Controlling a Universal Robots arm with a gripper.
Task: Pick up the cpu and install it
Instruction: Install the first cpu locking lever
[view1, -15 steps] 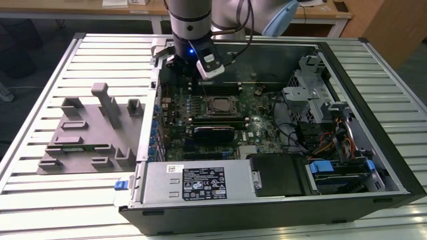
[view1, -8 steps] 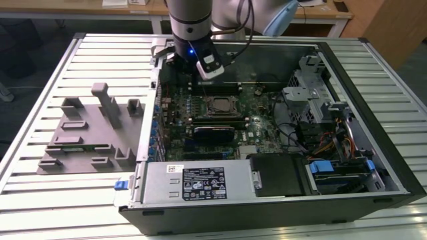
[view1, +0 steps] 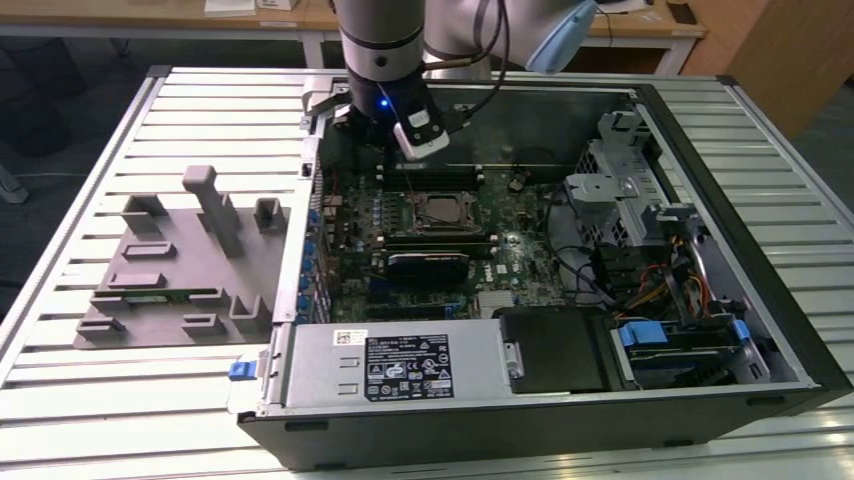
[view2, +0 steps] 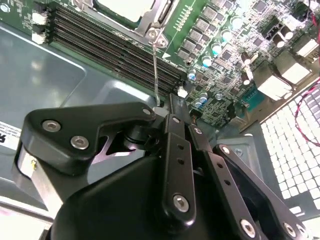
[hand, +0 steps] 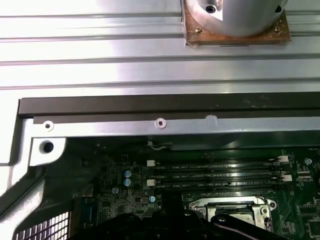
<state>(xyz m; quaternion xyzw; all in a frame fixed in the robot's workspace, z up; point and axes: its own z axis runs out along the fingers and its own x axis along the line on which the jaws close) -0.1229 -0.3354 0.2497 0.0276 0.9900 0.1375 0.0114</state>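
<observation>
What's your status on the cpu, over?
Gripper over memory slots, beside socket. Cpu lying in socket, apart from gripper. Socket lever juts toward gripper.

Both wrist views (close) share memory slots (view2: 115, 47) (hand: 215, 175).

Slatted metal table (view1: 80, 400), wood desks (view1: 147, 12) in bkgd, dark floor (view1: 160, 55), wood cabinet (view1: 787, 50)

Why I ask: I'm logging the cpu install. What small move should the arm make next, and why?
Probably press the thin socket lever down to latch it. The cpu already lies inside the socket frame, and the lever runs from the frame's corner to the gripper above the memory slots; whether it touches the lever, I cannot tell.
</observation>
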